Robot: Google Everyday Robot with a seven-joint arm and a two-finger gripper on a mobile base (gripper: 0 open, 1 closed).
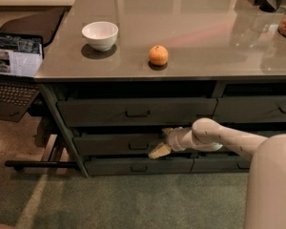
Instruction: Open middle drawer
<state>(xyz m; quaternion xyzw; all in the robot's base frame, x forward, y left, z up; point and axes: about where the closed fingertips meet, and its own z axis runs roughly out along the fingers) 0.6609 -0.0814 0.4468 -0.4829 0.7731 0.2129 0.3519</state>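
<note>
The middle drawer (109,144) is a dark grey-green front of medium height under the counter, with a small bar handle (138,146) at its centre. A dark gap shows along its top edge. My gripper (162,141) is at the right end of this drawer front, just right of the handle. Its fingers are spread: the upper one is at the drawer's top edge and the pale lower fingertip (158,151) lies against the front. My white arm (229,140) reaches in from the right.
A taller top drawer (133,111) lies above and a thin bottom drawer (138,166) below. More drawers (255,109) are to the right. On the counter (190,23) sit a white bowl (100,35) and an orange (158,55). An open laptop (14,70) stands at the left.
</note>
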